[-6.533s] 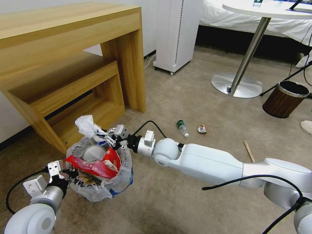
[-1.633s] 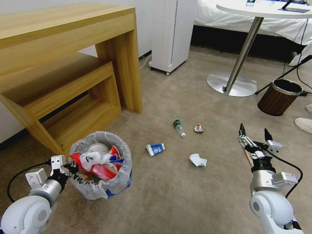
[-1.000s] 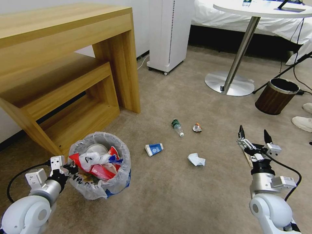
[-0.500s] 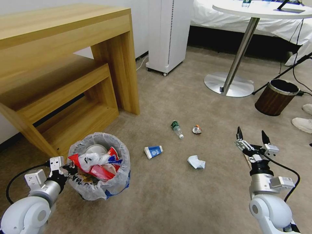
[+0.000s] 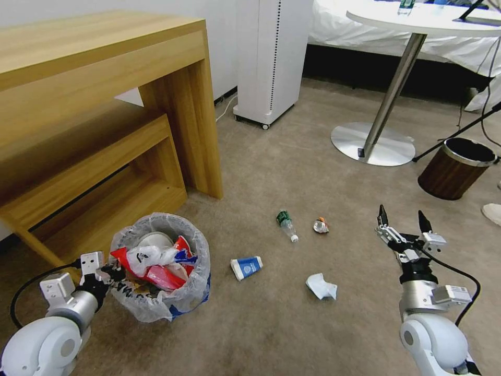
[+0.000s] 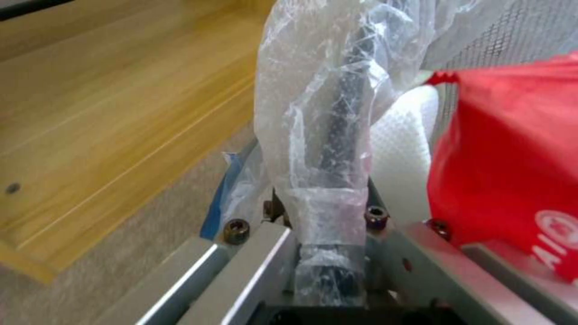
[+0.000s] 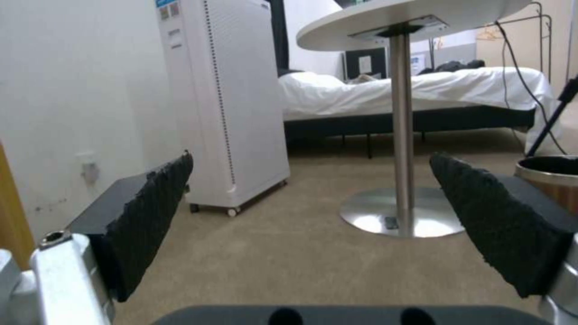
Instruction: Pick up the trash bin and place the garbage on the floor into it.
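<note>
The trash bin (image 5: 172, 300), lined with a crinkly white bag and full of red wrappers and a white plastic bag, is at the lower left beside the desk. My left gripper (image 5: 110, 273) is shut on its rim; the left wrist view shows the bag-covered rim (image 6: 328, 149) pinched between the jaws, next to a red wrapper (image 6: 512, 158). My right gripper (image 5: 402, 220) hangs open and holds nothing at the lower right, above the carpet. Garbage lies between the two: a blue-white carton (image 5: 246, 267), a green-label bottle (image 5: 285, 224), a crushed cup (image 5: 320, 225) and crumpled paper (image 5: 321, 286).
A wooden desk (image 5: 104, 104) with a low shelf stands close on the left. A white tower unit (image 5: 271, 52), a round table's metal base (image 5: 373, 143) and a brown wood-grain bin (image 5: 456, 168) stand farther off. A white slipper (image 5: 491, 213) lies at the right edge.
The right arm, which held a white plastic bag over the bin 6.5 s ago, has drawn back to the right and is open. Since then the whole picture has shifted; the camera moved.
</note>
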Available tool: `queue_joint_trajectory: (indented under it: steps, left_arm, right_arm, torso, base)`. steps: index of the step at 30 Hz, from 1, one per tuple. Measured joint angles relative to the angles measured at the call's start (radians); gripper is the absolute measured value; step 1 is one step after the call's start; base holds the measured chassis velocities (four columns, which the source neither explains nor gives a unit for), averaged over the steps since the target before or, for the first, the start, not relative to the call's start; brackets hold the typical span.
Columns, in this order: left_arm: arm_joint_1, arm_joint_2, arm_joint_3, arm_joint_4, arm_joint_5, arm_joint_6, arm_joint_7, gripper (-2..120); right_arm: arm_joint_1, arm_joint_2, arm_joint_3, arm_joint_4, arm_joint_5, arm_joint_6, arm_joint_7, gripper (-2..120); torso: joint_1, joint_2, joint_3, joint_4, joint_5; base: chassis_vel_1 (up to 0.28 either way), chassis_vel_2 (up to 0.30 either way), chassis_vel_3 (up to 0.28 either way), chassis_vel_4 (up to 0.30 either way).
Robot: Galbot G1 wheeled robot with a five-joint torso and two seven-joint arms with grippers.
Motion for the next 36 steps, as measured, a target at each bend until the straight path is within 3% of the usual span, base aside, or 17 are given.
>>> queue_joint_trajectory:
  steps: [13, 24, 36]
  left_arm:
    - [0.005, 0.02, 0.004, 0.0, 0.001, 0.03, 0.024, 1]
    - [0.045, 0.128, -0.011, 0.015, -0.001, 0.1, 0.151, 1]
    - [0.05, 0.166, -0.014, 0.013, 0.0, 0.113, 0.217, 1]
  right_arm:
    - [0.007, -0.005, -0.016, -0.019, 0.006, 0.024, -0.027, 100]
    - [0.021, -0.007, -0.031, -0.045, 0.016, 0.05, -0.046, 100]
    - [0.014, -0.02, -0.041, -0.045, 0.036, 0.036, -0.047, 100]
  torso:
    - [0.0, 0.0, 0.0, 0.0, -0.0001]
    - [0.0, 0.0, 0.0, 0.0, 0.0]
    - [0.0, 0.0, 0.0, 0.0, 0.0]
  base:
    - [-0.106, 0.104, 0.108, -0.103]
    - [0.0, 0.0, 0.0, 0.0]
    - [0.0, 0.0, 0.0, 0.0]
